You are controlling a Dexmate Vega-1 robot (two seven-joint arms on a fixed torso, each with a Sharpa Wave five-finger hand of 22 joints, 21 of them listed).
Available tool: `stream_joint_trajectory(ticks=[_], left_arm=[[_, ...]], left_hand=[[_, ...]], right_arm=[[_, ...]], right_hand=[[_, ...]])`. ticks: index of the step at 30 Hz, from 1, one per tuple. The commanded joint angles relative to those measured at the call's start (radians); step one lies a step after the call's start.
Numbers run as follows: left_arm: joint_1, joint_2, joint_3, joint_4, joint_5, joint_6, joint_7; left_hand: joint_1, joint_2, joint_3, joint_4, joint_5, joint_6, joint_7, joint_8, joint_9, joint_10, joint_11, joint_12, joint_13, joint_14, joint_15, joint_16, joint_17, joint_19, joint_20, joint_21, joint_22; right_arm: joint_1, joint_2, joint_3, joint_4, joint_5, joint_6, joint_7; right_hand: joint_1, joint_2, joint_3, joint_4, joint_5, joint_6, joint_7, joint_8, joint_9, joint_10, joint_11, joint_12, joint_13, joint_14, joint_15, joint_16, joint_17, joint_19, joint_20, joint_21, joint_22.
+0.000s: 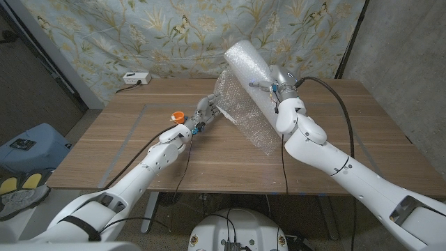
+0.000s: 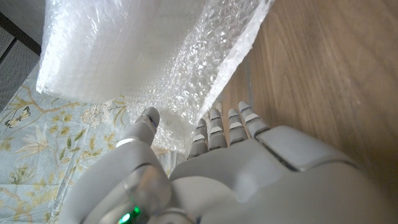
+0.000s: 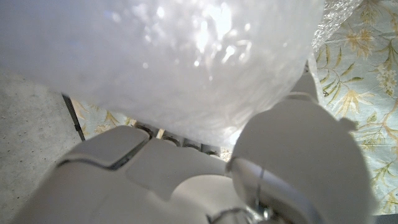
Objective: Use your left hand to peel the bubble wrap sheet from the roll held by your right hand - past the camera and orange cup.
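The bubble wrap roll (image 1: 249,66) is standing tilted over the far middle of the wooden table (image 1: 139,160), its upper end leaning toward the floral curtain (image 1: 139,35) and its lower end coming down toward the table near your right forearm. A loose sheet (image 1: 233,104) is hanging off the roll's left side — clear, bubbled, spreading down toward the tabletop. In the left wrist view the sheet (image 2: 205,62) is running out from the roll (image 2: 106,50) right above your fingertips.

Your right hand (image 1: 279,87) is gripping the roll from the right, fingers wrapped against its side; the right wrist view is showing the hand (image 3: 186,174) pressed up under the roll (image 3: 161,56), thumb on one side and the other fingers on the other.

Your left hand (image 1: 202,115) is reaching up to the sheet's lower left edge. In the left wrist view that hand (image 2: 236,168) is open at the edge of the sheet, not pinching it — thumb (image 2: 146,121) spread well apart from the other fingers (image 2: 214,127).

The orange cup (image 1: 178,116) is sitting on the table just left of your left hand, partly hidden behind it. A white power strip (image 1: 135,79) is lying at the table's far left edge.
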Motion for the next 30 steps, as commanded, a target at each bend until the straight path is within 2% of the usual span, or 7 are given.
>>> stream_joint_trajectory(ticks=[1,6,15,22,30], left_arm=[[-0.087,-0.090,0.012,0.170,-0.002,-0.045,-0.076],[-0.121,-0.129,0.016,0.219,-0.009,-0.037,-0.105],[-0.140,-0.164,0.022,0.242,-0.036,0.033,-0.152],[-0.145,-0.165,0.030,0.241,-0.039,0.077,-0.184],[-0.119,-0.139,0.032,0.187,-0.038,0.116,-0.173]], left_hand=[[0.011,-0.004,-0.004,-0.006,0.006,0.013,-0.019,0.005,0.004,0.016,-0.011,0.002,0.001,0.008,-0.007,-0.001,0.005,0.013,-0.011,-0.003,0.006],[0.019,-0.017,-0.010,-0.014,0.007,0.026,-0.034,0.005,0.004,0.033,-0.021,0.005,0.001,0.032,-0.019,0.004,0.005,0.033,-0.017,0.002,0.005],[0.029,-0.030,-0.014,-0.021,0.007,0.037,-0.046,0.006,0.003,0.045,-0.029,0.006,0.000,0.045,-0.028,0.005,0.005,0.050,-0.019,0.006,0.005],[0.047,-0.037,-0.013,-0.028,0.008,0.036,-0.041,0.004,0.003,0.044,-0.029,0.003,0.000,0.051,-0.028,0.004,0.005,0.072,-0.014,0.012,0.005],[0.067,-0.042,-0.011,-0.033,0.008,0.037,-0.041,0.004,0.003,0.046,-0.030,0.001,0.000,0.058,-0.029,0.004,0.005,0.078,-0.012,0.011,0.005]], right_arm=[[-0.011,-0.009,0.008,-0.043,0.071,0.010,-0.030],[-0.011,-0.011,0.012,-0.047,0.091,0.018,-0.039],[-0.011,-0.015,0.026,-0.052,0.119,0.017,-0.060],[-0.007,-0.018,0.026,-0.054,0.131,0.009,-0.074],[0.001,-0.022,0.025,-0.057,0.142,-0.008,-0.081]], right_hand=[[0.093,0.095,0.016,0.013,-0.004,0.003,0.008,-0.003,0.002,0.020,-0.009,0.006,0.059,0.021,-0.086,-0.001,0.004,0.001,0.008,-0.004,0.004],[0.094,0.095,0.016,0.013,-0.008,0.002,0.010,-0.005,0.002,0.018,-0.005,0.006,0.061,0.021,-0.085,-0.001,0.008,-0.002,0.011,-0.006,0.004],[0.094,0.096,0.017,0.013,-0.015,0.004,0.013,-0.007,0.004,0.020,-0.005,0.005,0.056,0.023,-0.082,-0.004,0.011,-0.003,0.012,-0.007,0.004],[0.093,0.097,0.017,0.014,-0.020,0.004,0.015,-0.010,0.005,0.016,0.000,0.005,0.059,0.022,-0.080,-0.007,0.015,-0.003,0.014,-0.008,0.004],[0.093,0.097,0.017,0.015,-0.024,0.004,0.014,-0.012,0.005,0.014,-0.001,0.004,0.057,0.021,-0.079,-0.010,0.016,-0.004,0.015,-0.009,0.004]])
